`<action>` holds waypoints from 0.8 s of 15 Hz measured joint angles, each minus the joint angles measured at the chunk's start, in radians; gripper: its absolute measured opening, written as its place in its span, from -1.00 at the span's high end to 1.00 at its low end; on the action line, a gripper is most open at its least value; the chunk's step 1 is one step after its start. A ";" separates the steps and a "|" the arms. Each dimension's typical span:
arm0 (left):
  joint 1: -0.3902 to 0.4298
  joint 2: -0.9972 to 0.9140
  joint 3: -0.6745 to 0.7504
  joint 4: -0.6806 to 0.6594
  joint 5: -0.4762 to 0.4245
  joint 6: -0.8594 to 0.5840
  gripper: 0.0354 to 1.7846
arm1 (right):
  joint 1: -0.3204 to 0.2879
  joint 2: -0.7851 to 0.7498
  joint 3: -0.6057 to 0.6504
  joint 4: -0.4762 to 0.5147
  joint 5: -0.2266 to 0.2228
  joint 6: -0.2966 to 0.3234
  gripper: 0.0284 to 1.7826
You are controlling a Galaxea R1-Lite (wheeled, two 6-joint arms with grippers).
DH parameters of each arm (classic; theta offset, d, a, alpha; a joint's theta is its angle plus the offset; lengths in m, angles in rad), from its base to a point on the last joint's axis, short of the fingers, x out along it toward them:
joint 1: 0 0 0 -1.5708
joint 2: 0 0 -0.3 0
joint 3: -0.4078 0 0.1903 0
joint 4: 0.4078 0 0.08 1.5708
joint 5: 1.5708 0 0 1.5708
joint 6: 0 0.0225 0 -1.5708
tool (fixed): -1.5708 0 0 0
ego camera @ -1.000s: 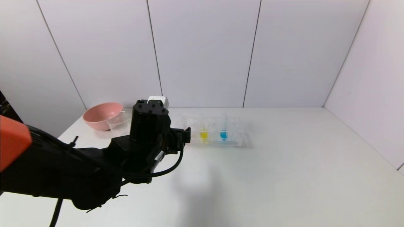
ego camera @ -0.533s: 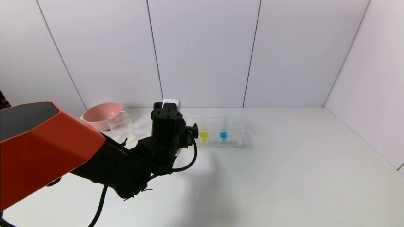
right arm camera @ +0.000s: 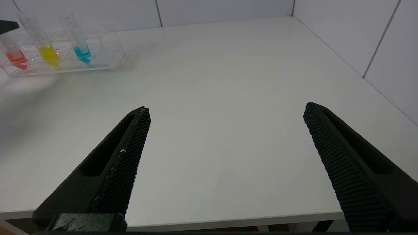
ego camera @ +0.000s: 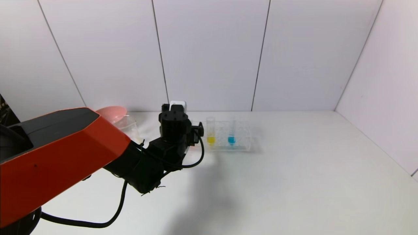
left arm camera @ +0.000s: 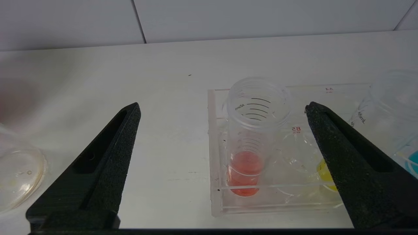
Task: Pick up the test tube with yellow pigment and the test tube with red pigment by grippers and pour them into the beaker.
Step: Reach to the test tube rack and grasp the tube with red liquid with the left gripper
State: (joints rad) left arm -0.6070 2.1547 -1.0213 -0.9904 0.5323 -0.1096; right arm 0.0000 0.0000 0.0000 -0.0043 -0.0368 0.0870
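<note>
The red pigment tube (left arm camera: 250,140) stands upright in the end slot of the clear rack (left arm camera: 215,182). My left gripper (left arm camera: 222,109) is open, and the tube stands just beyond its fingertips, between their lines, untouched. In the head view the left wrist (ego camera: 174,125) hides that tube. The yellow pigment tube (ego camera: 211,132) stands in the rack beside it, partly behind one finger in the left wrist view (left arm camera: 321,171). The beaker (ego camera: 130,125) stands left of the arm, half hidden; its base (left arm camera: 19,173) shows. My right gripper (right arm camera: 225,109) is open and empty over the table's front edge.
A blue-liquid tube (ego camera: 232,133) stands in the rack (ego camera: 243,142) right of the yellow one. A pink bowl (ego camera: 112,111) sits behind the beaker at the back left. The right wrist view shows the rack's three tubes far off (right arm camera: 49,54). Walls close the back and right.
My left arm has reached forward and to the right, bringing the open gripper up to the rack's left end. The arm now covers most of the bowl and beaker.
</note>
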 joint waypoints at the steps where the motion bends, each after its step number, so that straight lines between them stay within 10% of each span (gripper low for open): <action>1: 0.000 0.006 -0.003 -0.004 -0.004 0.000 -0.98 | 0.000 0.000 0.000 0.000 0.000 0.000 -0.92; 6: 0.000 0.020 -0.005 -0.033 -0.005 0.002 -0.70 | 0.000 0.000 0.000 0.000 0.000 0.000 -0.92; 12: -0.011 0.020 -0.004 -0.040 -0.007 0.001 0.44 | 0.000 0.000 0.000 0.000 0.000 0.000 -0.92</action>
State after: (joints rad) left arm -0.6177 2.1749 -1.0255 -1.0300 0.5257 -0.1081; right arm 0.0000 0.0000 0.0000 -0.0038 -0.0368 0.0866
